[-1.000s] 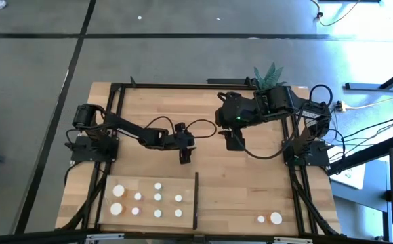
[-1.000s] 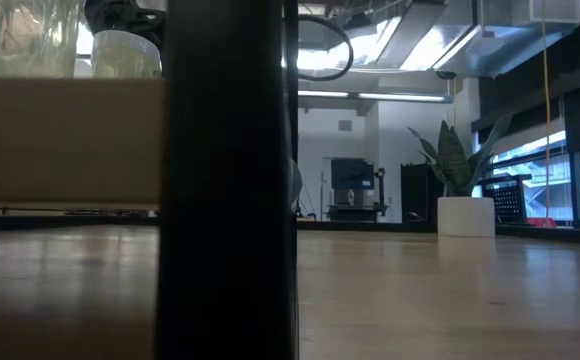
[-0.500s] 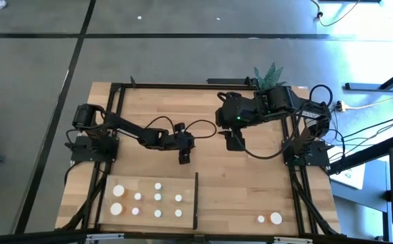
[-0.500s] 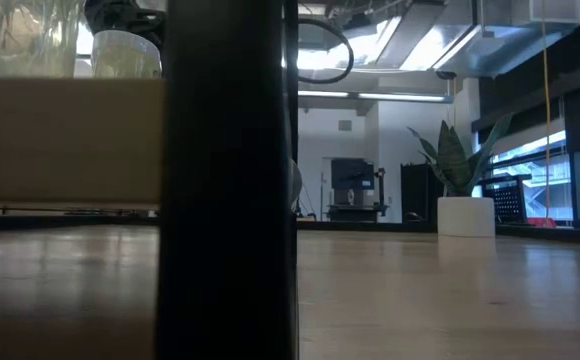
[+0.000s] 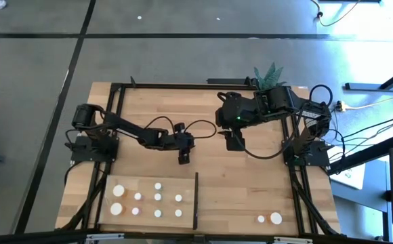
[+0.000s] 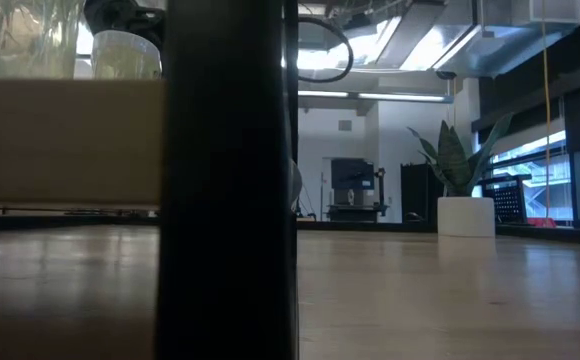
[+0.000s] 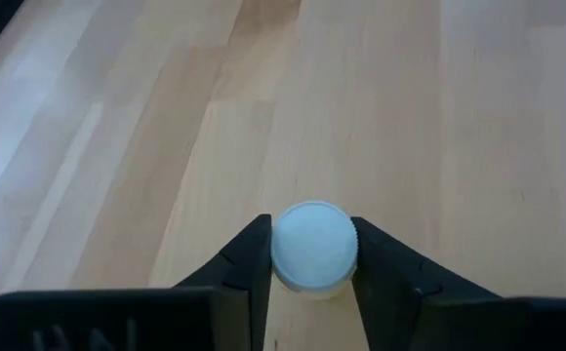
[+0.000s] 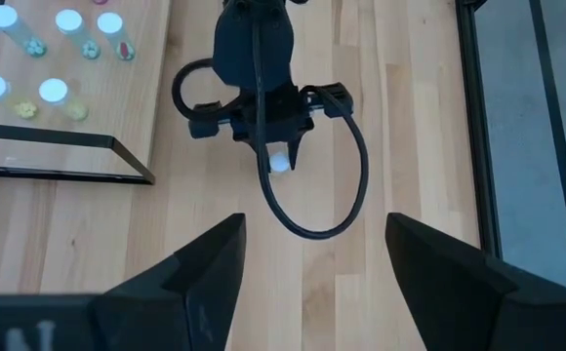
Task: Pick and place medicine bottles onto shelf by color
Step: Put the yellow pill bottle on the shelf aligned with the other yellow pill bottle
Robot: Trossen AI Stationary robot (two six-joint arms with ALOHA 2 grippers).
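While the left gripper (image 5: 184, 157) hangs over the middle of the table (image 5: 251, 183), its two fingers (image 7: 249, 265) are clenched on a small medicine bottle (image 7: 313, 247) with a round white cap, which is seen between them from the left wrist. On the shelf (image 5: 169, 188), near the front left of the table, nine other bottles (image 5: 158, 197) stand with white caps, and two more bottles (image 5: 276, 218) stand close together at the front right. Above the table centre the right gripper (image 8: 312, 263) waits with its fingers spread wide, holding nothing. A potted plant (image 5: 270, 73) stands at the far edge.
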